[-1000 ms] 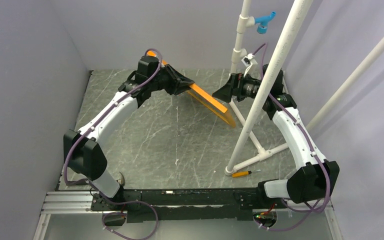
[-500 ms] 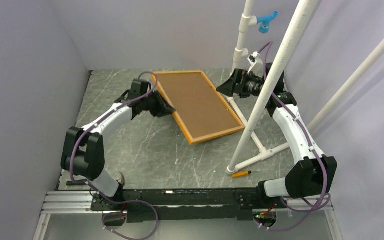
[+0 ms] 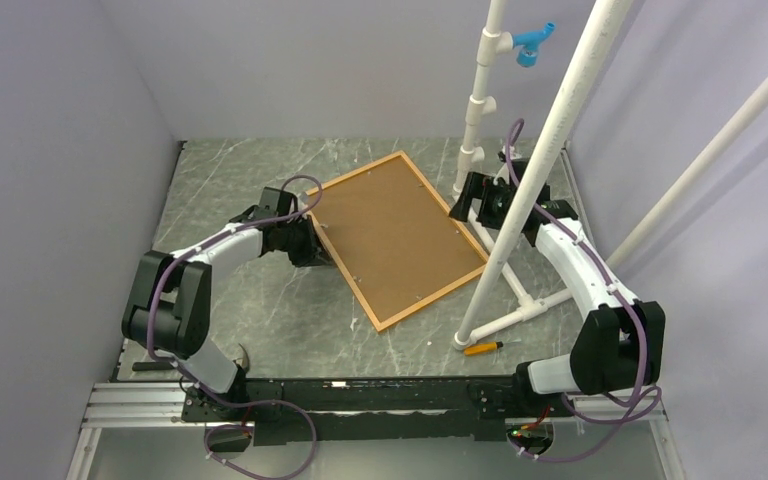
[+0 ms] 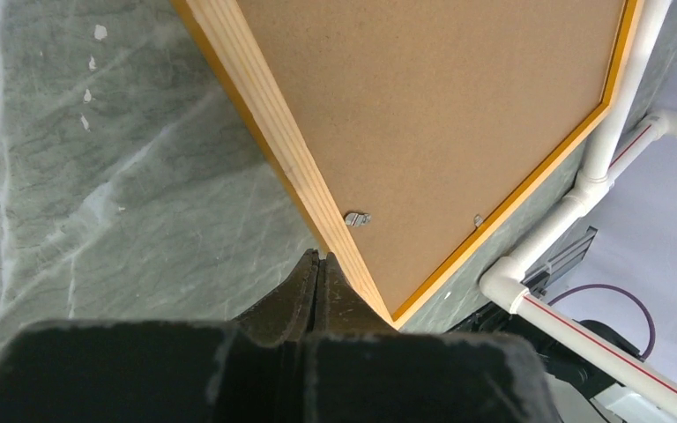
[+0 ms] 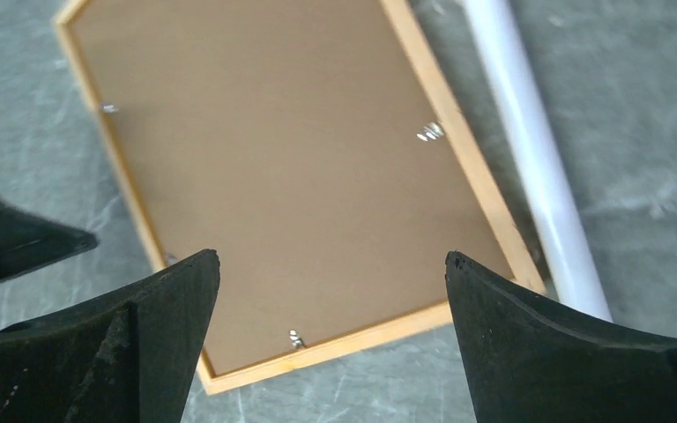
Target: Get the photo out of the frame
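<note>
Frame [image 3: 432, 296] is laid face-down mid-table, photo hidden under backing board [image 3: 398, 238] — left gripper [image 4: 319, 260] is closed empty at its left edge, right gripper [image 5: 331, 257] spread wide above — retaining tabs [image 4: 357, 218] likely to be turned next.

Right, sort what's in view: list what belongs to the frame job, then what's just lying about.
Job: frame, face down; backing board; metal clips; left gripper, shut at the frame's edge; right gripper, open above.
Lying about: screwdriver; white pipe stand; blue fitting on it.
</note>
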`<act>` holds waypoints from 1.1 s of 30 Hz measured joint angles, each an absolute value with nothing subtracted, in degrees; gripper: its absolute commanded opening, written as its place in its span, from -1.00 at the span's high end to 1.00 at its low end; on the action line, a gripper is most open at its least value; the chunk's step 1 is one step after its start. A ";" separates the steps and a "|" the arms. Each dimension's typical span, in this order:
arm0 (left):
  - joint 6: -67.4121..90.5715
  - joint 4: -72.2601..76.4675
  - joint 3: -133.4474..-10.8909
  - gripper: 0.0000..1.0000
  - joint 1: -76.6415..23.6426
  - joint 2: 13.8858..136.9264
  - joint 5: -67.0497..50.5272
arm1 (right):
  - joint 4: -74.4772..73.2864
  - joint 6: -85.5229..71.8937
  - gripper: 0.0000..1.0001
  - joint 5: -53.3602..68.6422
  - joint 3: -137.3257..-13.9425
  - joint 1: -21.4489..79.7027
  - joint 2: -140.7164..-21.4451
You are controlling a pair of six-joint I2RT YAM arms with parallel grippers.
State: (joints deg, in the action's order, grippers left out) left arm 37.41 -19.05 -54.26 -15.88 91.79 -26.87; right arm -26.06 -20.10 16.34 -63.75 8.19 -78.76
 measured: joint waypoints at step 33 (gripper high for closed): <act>39.55 -15.57 -53.82 -0.52 -17.23 83.77 -23.46 | -54.37 -59.66 0.10 -5.63 -30.15 7.64 -44.86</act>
State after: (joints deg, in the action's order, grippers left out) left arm 39.55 -15.57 -53.82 -17.23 83.77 -23.46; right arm -54.37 -59.66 -5.63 -30.15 7.64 -44.86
